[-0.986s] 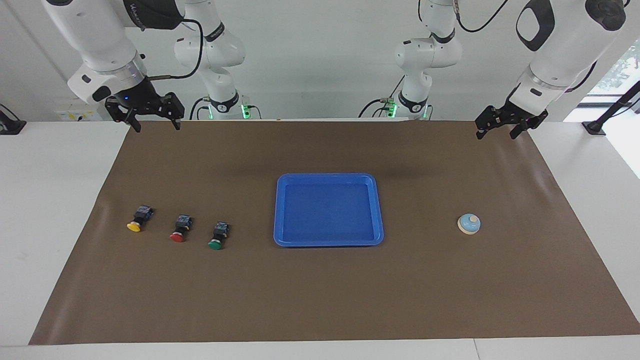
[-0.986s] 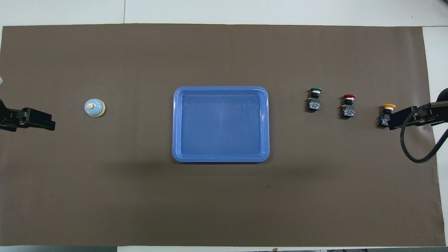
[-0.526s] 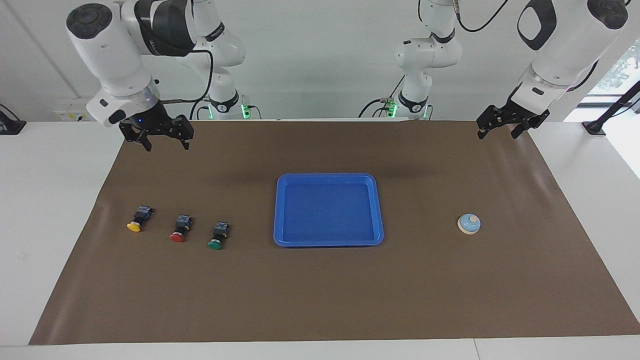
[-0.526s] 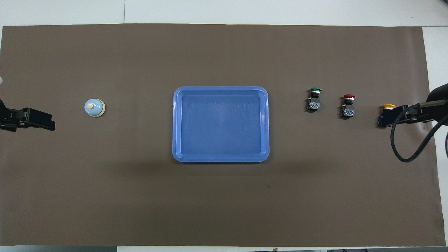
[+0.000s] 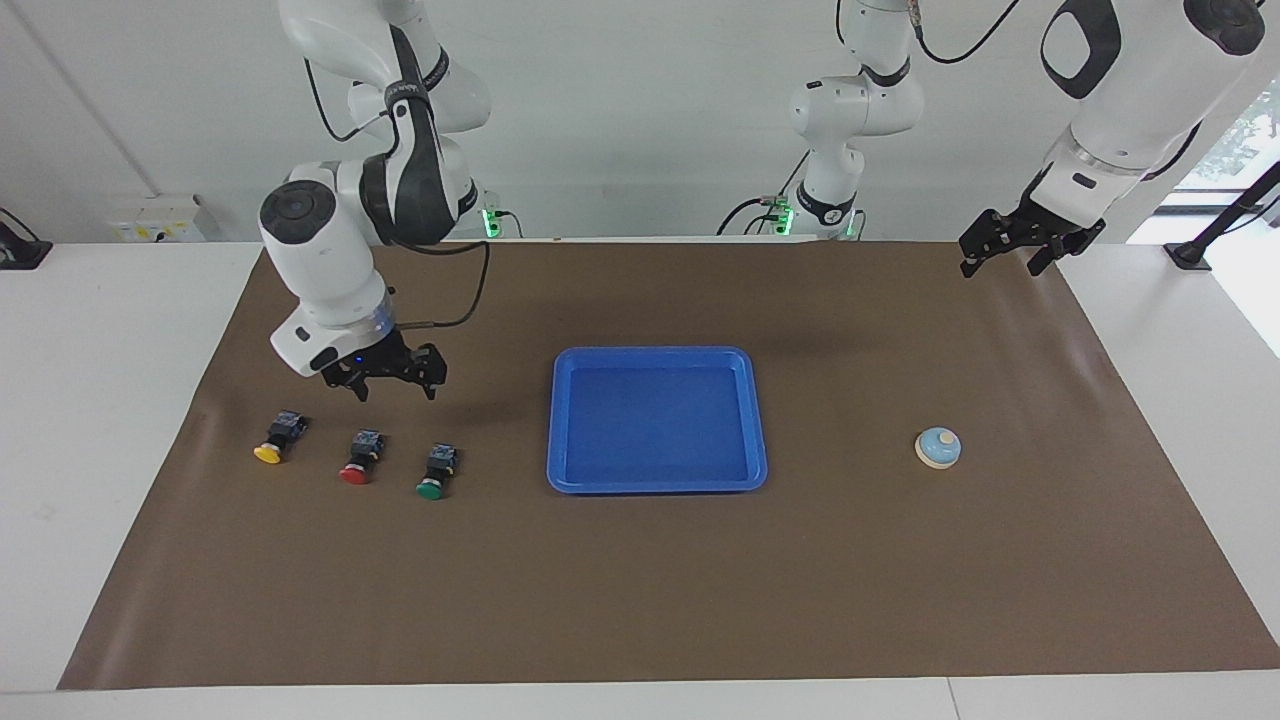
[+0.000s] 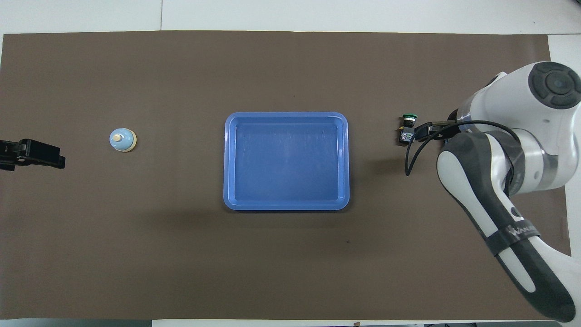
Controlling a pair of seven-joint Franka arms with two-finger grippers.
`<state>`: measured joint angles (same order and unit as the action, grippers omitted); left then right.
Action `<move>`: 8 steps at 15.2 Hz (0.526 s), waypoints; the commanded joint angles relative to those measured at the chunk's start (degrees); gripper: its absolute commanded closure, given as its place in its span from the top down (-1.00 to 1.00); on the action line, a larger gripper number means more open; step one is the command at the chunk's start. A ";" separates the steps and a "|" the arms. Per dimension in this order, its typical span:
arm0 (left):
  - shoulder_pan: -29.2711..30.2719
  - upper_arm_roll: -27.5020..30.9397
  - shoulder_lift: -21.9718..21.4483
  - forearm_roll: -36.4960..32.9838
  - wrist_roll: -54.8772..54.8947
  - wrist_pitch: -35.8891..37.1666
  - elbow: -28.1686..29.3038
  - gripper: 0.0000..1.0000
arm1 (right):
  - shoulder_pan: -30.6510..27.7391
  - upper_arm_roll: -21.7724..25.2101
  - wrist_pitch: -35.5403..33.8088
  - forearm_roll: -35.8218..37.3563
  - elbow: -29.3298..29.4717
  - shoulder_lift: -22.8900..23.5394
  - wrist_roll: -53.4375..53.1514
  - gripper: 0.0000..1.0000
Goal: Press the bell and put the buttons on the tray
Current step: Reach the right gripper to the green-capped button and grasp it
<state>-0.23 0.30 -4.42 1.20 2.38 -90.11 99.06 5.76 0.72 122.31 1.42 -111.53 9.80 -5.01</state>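
Observation:
Three buttons lie in a row toward the right arm's end of the mat: yellow (image 5: 272, 443), red (image 5: 358, 462) and green (image 5: 436, 475). My right gripper (image 5: 397, 394) is open and empty, raised above the red and green buttons. In the overhead view only the green button (image 6: 407, 128) shows; the right arm (image 6: 499, 154) hides the other two. The blue tray (image 5: 650, 487) (image 6: 286, 115) sits empty mid-table. The light-blue bell (image 5: 938, 447) (image 6: 122, 140) stands toward the left arm's end. My left gripper (image 5: 1000, 268) (image 6: 32, 154) waits open, raised over its end of the mat.
A brown mat (image 5: 640, 600) covers most of the white table (image 5: 100, 400). The right arm's black cable (image 6: 415, 150) loops beside the green button. Bare mat lies between the tray and the bell and along the edge farthest from the robots.
The right arm has swung down and toward the table's middle, bringing its gripper from over the mat's end to above the red and green buttons. The left gripper has barely moved.

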 commanded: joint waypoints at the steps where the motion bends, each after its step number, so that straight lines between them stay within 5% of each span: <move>1: 0.23 0.05 -0.15 0.30 -0.01 0.82 -0.80 1.00 | -0.14 -0.20 5.99 0.25 -2.91 2.22 -0.88 1.00; 8: 0.23 0.05 -0.15 0.30 -0.01 0.82 -0.80 1.00 | -0.14 -0.20 14.62 -0.71 -0.97 9.97 -1.06 1.00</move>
<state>-0.23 0.34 -4.42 1.20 2.38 -90.11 99.05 5.74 0.74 136.43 1.35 -113.80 18.96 -5.07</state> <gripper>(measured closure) 0.000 0.000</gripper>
